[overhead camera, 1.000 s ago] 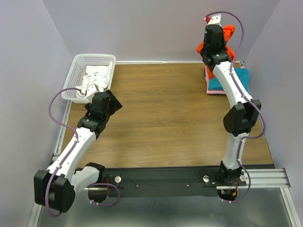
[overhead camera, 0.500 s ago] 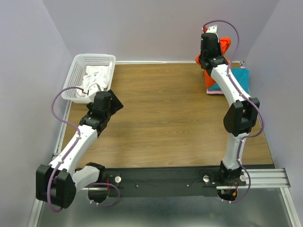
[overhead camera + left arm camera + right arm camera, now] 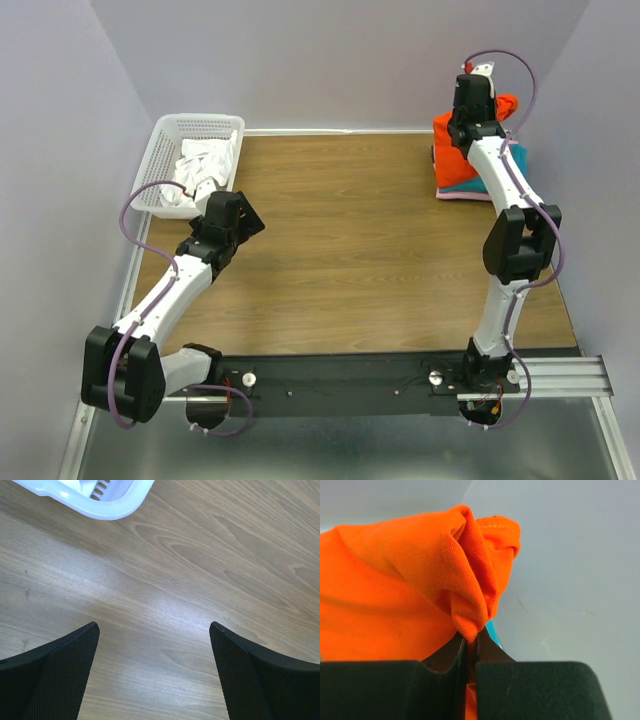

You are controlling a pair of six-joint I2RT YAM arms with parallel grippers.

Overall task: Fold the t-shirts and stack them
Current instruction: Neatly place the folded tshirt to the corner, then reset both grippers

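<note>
My right gripper (image 3: 471, 641) is shut on a pinched fold of the bright orange-red t-shirt (image 3: 410, 580), held up near the back right wall. In the top view that gripper (image 3: 481, 98) hangs above the back right corner, and the orange-red t-shirt (image 3: 452, 150) drapes down over a folded stack with a teal t-shirt (image 3: 518, 163) on a pink one (image 3: 465, 196). A white t-shirt (image 3: 200, 165) lies crumpled in the basket. My left gripper (image 3: 154, 630) is open over bare wood, nothing between its fingers; from above it (image 3: 243, 215) sits just right of the basket.
A white plastic mesh basket (image 3: 170, 135) stands at the back left, its corner (image 3: 100, 502) showing in the left wrist view. Grey walls close in the wooden table (image 3: 350, 240) at the back and both sides. A black rail runs along the near edge.
My right gripper has swung to the right with the orange-red t-shirt, which now hangs over the teal and pink stack. The left arm has shifted slightly.
</note>
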